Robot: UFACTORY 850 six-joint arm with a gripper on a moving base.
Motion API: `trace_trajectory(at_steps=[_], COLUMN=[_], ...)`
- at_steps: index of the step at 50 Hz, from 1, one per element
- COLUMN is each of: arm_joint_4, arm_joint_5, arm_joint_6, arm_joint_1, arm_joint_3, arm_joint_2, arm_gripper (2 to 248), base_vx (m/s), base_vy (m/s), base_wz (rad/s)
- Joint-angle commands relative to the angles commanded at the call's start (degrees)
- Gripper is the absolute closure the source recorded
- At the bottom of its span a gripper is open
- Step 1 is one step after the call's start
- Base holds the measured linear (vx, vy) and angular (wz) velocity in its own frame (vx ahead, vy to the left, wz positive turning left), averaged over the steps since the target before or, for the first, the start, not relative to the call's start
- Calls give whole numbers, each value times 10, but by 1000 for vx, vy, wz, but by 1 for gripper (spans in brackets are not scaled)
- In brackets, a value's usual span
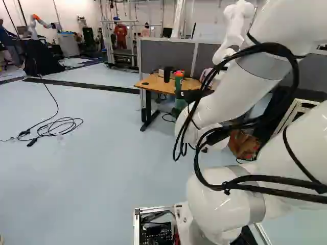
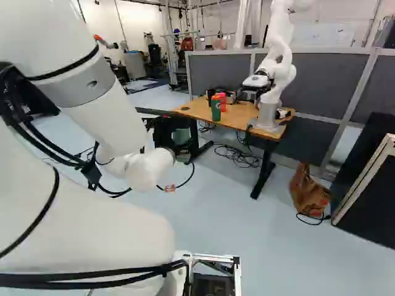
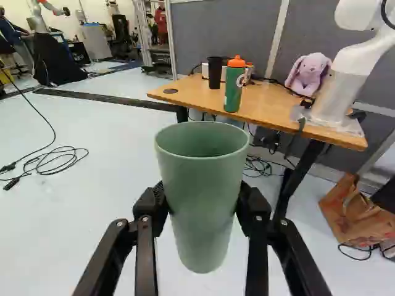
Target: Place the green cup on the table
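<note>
Gripping smooth, pale-green, tapering cup (image 3: 202,185) between both fingers of black two-fingered gripper (image 3: 202,202). Holding it mouth up, long axis roughly upright, above pale smooth floor (image 3: 111,203), near side of wood-topped table (image 3: 278,106). Likely next: carry far and slightly right, over table's near edge, clear of green bottle with orange cap (image 3: 234,86), then lower gently.

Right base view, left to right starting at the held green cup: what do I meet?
Green cup → green bottle → another robot → brown paper bag → dark panel with a light frame. Left out: the red bottle, since it overlaps the green one.
</note>
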Motion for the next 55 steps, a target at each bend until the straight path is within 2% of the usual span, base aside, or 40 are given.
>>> trace_trajectory(at_steps=[19,28,55], arm_joint_4=[0,0,0], arm_joint_5=[0,0,0], arm_joint_6=[0,0,0], arm_joint_1=[0,0,0], arm_joint_3=[0,0,0], arm_joint_2=[0,0,0], arm_gripper=[123,123,123], base_vx=[0,56,215], base_vy=[0,-22,82], base_wz=[0,-160,-44])
